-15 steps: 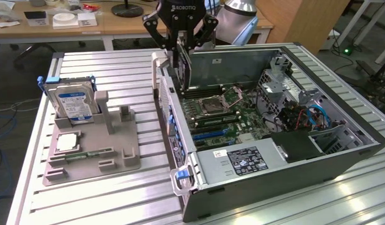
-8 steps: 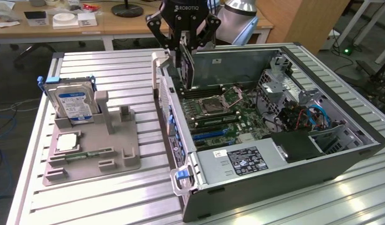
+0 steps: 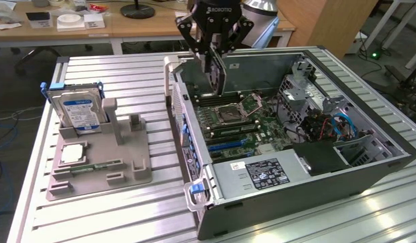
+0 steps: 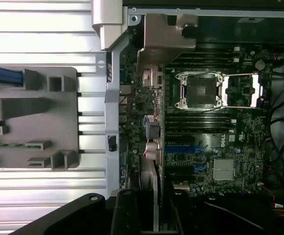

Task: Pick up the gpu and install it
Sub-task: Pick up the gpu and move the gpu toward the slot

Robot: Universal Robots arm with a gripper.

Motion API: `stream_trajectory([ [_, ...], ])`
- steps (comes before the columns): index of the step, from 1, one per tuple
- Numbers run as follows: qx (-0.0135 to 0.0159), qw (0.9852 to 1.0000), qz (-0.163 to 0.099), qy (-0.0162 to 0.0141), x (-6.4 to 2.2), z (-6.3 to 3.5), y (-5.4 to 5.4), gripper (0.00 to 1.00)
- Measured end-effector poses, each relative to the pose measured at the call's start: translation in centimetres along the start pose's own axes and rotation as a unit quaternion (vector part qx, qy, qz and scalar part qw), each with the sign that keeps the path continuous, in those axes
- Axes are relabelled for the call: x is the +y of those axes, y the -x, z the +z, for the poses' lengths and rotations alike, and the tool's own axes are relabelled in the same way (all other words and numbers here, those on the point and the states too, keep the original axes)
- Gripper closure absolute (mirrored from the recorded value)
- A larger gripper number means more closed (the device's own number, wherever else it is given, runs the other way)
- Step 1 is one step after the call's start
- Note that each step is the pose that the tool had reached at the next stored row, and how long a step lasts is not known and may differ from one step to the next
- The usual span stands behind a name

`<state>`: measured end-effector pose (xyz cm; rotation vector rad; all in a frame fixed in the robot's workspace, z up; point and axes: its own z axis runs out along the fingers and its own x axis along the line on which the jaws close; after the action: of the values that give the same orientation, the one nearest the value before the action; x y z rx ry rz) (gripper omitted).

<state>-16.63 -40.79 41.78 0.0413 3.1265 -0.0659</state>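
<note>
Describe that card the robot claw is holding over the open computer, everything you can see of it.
The gpu looks like a flat, dark rectangular card. It is held upright on edge, clamped from above between the fingers of the gripper. It hangs at the rear of the open computer case, its lower edge close above the motherboard. Whether it touches a slot cannot be told. Only the gripper visibly touches it.

Hard drive point(image 3: 80, 109) upright in grey holder point(image 3: 137, 171); case point(image 3: 316, 202) open.

The gpu point(image 3: 220, 76) stands upright over the motherboard point(image 3: 252, 124).
</note>
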Motion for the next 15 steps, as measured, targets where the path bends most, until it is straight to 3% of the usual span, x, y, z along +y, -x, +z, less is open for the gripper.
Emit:
stream_trajectory([
  [10,-0.0001,1.0000,0.000,-0.0001,0.16,0.72,4.4,0.72],
  [15,-0.0018,1.0000,0.000,-0.0004,0.25,1.48,6.7,0.72],
])
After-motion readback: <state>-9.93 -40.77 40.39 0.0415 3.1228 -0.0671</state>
